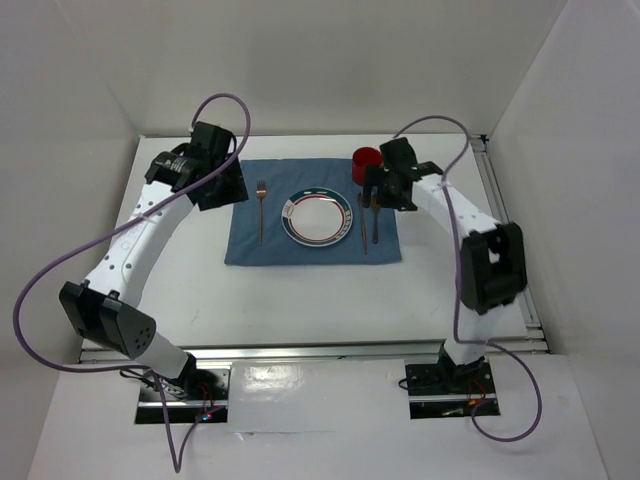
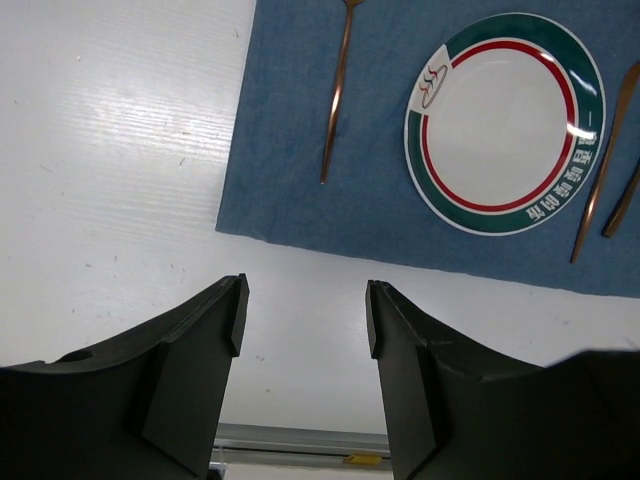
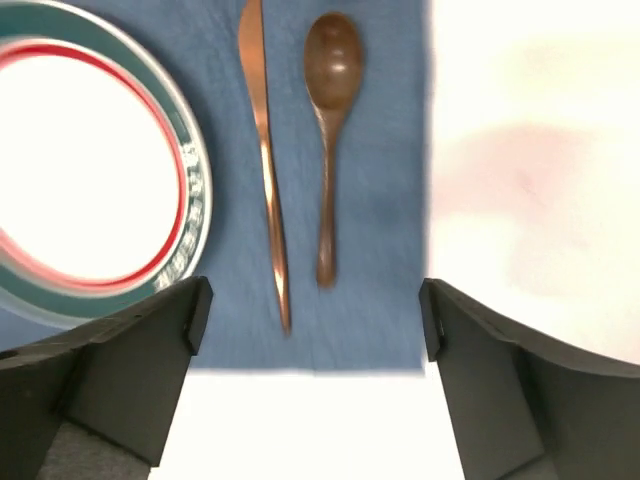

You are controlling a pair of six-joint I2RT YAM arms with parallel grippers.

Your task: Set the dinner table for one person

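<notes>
- On the left side of the dinner table (image 1: 300, 300), the left gripper (image 2: 305, 310) hangs over bare white tabletop just beside the placemat's left edge. Its jaws are spread apart with nothing between them.
- The table itself is the big white slab filling the floor of the booth. Plain white walls (image 1: 320, 60) box it in on the left, back and right.
- The blue placemat (image 1: 310, 255) lies flat about mid-table, a bit toward the far side.
- The copper fork (image 1: 261, 210) is on the left part of the cloth, tines pointing away from the arm bases.
- The plate (image 1: 316, 217) is white with a green and red rim, sits centred on the cloth and has nothing on it.
- Right of the plate come the knife (image 1: 362, 225), then the spoon (image 1: 374, 220), side by side and not touching.
- The red cup (image 1: 366, 160) is at the far right corner of the cloth.
- The right gripper (image 3: 315, 315) hovers over the knife and spoon, jaws wide and holding nothing.
- A metal rail (image 1: 300, 347) runs along the near edge, and purple cables (image 1: 40, 290) loop off both arms.
</notes>
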